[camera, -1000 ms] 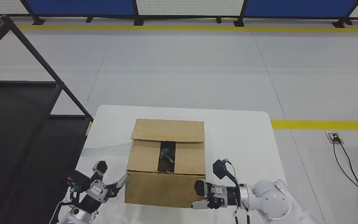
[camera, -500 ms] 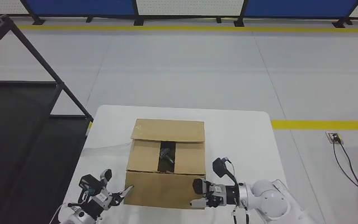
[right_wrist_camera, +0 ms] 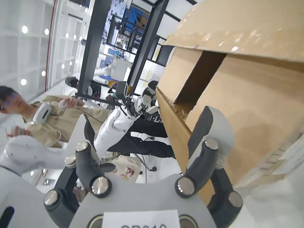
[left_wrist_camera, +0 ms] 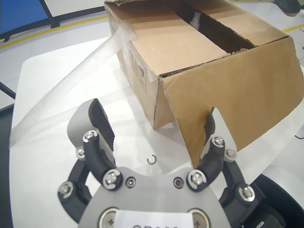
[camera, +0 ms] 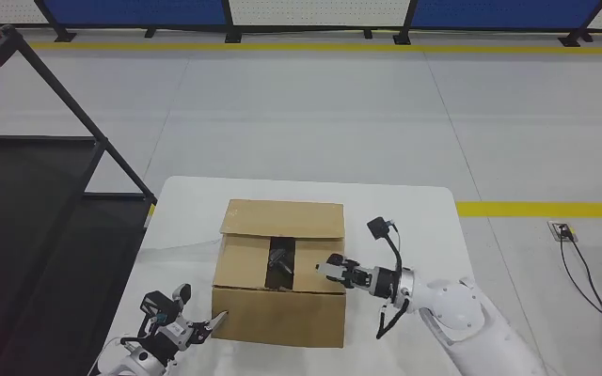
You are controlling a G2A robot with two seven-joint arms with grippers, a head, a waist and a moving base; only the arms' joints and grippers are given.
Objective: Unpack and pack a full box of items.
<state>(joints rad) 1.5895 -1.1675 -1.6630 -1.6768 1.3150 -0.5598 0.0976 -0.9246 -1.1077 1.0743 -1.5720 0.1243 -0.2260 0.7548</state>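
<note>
The left claw (left_wrist_camera: 154,107), fingers spread, is low over the bench (left_wrist_camera: 133,141). Just ahead hangs the loose front flap (left_wrist_camera: 237,91) of the cardboard box (left_wrist_camera: 171,46). Farther on, the right claw (camera: 324,267), also spread, sits at the box's top edge. The flaps are probably light, bendable cardboard, best pinched at a free edge.
</note>
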